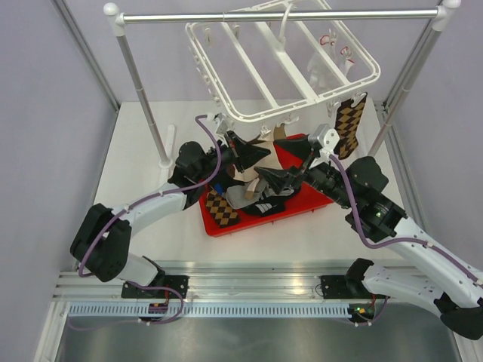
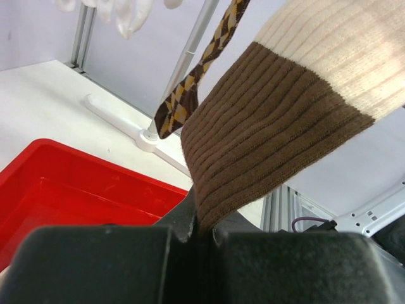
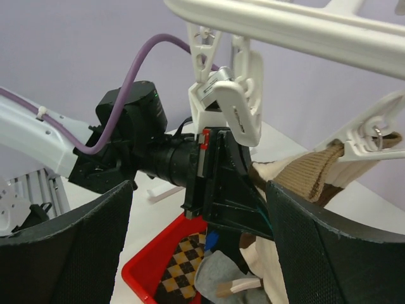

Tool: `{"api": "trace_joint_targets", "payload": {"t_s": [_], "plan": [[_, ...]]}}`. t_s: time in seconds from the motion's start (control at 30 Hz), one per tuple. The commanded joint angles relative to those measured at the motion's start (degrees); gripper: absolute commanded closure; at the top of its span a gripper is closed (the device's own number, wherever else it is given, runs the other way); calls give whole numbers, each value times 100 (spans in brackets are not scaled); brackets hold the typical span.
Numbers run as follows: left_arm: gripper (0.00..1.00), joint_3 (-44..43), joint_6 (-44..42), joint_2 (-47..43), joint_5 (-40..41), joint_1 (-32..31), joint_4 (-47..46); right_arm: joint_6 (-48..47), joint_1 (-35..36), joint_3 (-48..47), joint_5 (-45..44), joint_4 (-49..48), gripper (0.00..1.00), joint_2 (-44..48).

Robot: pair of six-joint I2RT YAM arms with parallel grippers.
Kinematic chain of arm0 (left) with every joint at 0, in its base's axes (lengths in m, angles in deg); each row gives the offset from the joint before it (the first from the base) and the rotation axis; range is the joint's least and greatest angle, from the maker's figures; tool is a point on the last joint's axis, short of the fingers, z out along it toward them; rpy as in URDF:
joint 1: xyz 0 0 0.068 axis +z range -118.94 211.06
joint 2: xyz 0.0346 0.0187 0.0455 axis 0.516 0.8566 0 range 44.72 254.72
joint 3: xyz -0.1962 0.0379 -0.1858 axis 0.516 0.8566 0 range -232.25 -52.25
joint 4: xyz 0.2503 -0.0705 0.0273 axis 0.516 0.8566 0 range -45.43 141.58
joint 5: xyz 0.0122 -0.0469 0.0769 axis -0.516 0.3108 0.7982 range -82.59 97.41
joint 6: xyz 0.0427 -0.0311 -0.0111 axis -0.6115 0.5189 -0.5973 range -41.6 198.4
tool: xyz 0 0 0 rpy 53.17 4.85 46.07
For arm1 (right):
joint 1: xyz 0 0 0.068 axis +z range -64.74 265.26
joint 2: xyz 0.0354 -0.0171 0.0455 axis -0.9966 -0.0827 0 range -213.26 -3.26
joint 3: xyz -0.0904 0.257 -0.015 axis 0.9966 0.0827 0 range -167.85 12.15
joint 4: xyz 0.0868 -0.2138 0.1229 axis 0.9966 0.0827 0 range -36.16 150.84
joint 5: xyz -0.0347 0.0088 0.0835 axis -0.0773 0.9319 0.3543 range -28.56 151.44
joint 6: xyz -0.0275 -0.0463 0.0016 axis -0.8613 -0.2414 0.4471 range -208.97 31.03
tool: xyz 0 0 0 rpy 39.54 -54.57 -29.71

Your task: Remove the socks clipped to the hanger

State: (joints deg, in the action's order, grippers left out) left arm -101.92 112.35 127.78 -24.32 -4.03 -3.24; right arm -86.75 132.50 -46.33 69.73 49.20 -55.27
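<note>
White hanger (image 1: 300, 75): hung tilted from the metal rail (image 1: 279, 15).
Left gripper (image 2: 202, 231): clamped on the brown-cream striped sock (image 2: 278, 133) under the hanger's near rim.
Right gripper (image 3: 199, 234): fingers spread wide, holding nothing, facing the left gripper.
Argyle sock (image 1: 349, 124): clipped, dangling at the hanger's right corner.
Red tray (image 1: 290, 153): below the hanger, holding loose socks.

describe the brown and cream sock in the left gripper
The brown and cream sock is ribbed knit, a wide dark brown band beside a cream one. Its brown end is pinched in the shut left gripper, and it slants up taut from there. The right wrist view shows its other end seemingly in a white clip under the hanger.
</note>
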Motion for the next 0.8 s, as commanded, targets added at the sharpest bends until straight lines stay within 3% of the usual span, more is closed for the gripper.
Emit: {"api": "trace_joint_targets", "payload": {"t_s": [0.0, 0.4, 0.77], "plan": [[98, -262, 50, -124, -115, 37, 17, 85, -22, -85, 426, 60, 12, 129], [98, -315, 41, -186, -132, 99, 193, -169, -57, -225, 199, 675, 11, 288], [98, -298, 155, -203, -211, 196, 202, -169, -1103, -472, 1103, 1010, 11, 7]]}}
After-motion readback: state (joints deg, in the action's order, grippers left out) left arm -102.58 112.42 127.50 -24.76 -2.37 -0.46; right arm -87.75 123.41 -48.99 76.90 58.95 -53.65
